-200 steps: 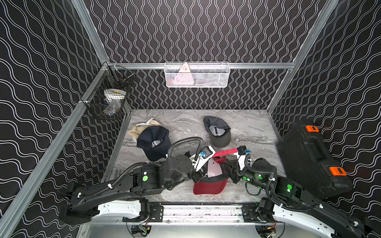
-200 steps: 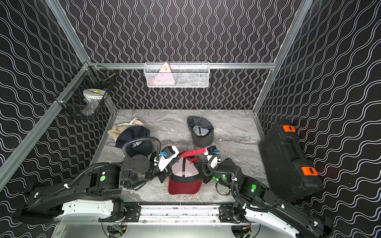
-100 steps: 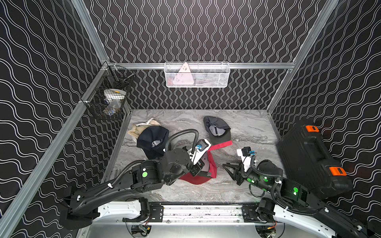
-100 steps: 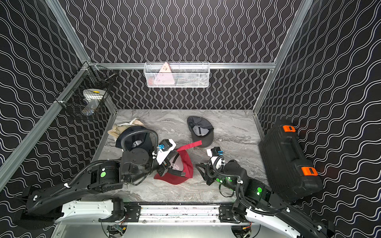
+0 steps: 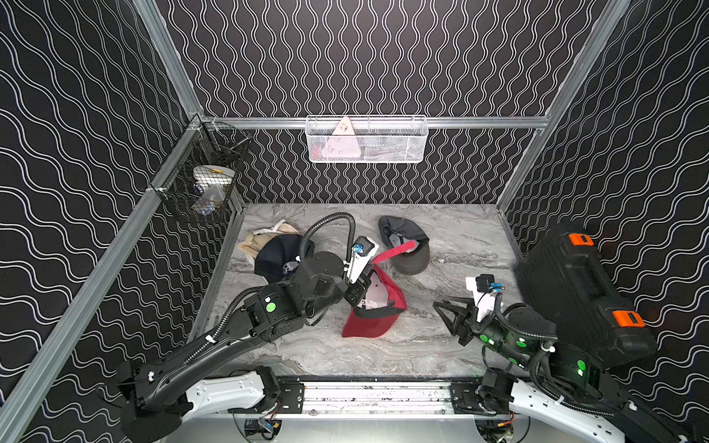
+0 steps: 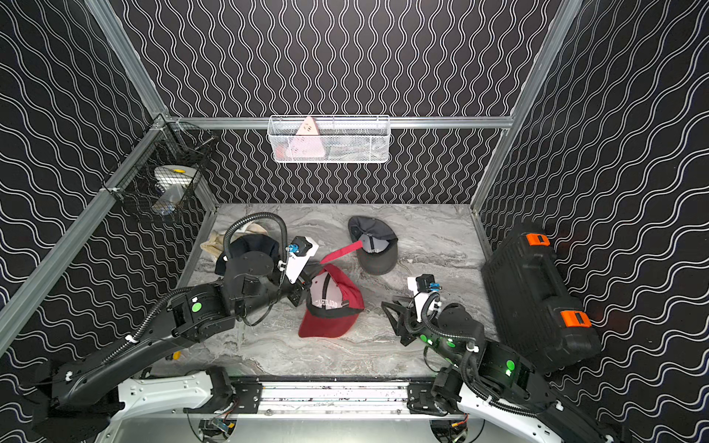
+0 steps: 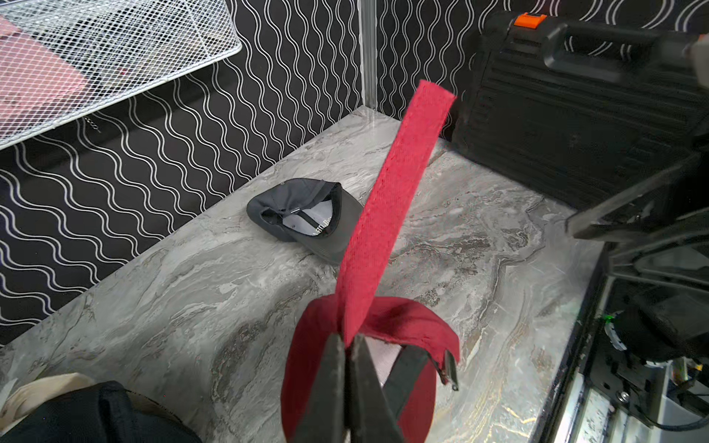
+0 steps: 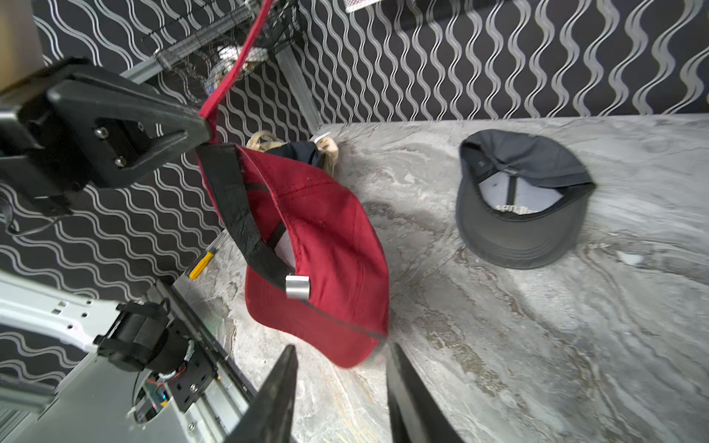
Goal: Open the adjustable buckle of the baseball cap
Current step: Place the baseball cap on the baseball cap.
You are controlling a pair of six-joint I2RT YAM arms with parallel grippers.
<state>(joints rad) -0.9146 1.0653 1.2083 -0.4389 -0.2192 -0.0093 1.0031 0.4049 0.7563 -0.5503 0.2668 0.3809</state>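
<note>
Red fabric baseball cap [image 5: 378,307] hangs by its strap from the left gripper [image 7: 347,341], above the grey marble tabletop [image 5: 452,237].
Left gripper jaws are pressed together on the base of the long red strap [image 7: 387,199], whose free end points toward the upturned dark grey cap [image 5: 406,249]. A silver metal buckle [image 8: 297,287] dangles from a black band at the cap's rim, clear of the strap. Right gripper [image 8: 340,347] sits near the brim, jaws apart, holding nothing.

We see matt red cloth on the baseball cap [image 8: 330,230], coarse weave on its strap [image 7: 387,199], smooth metal on its buckle [image 8: 297,287], and a matt marble-veined desk [image 7: 192,291].
</note>
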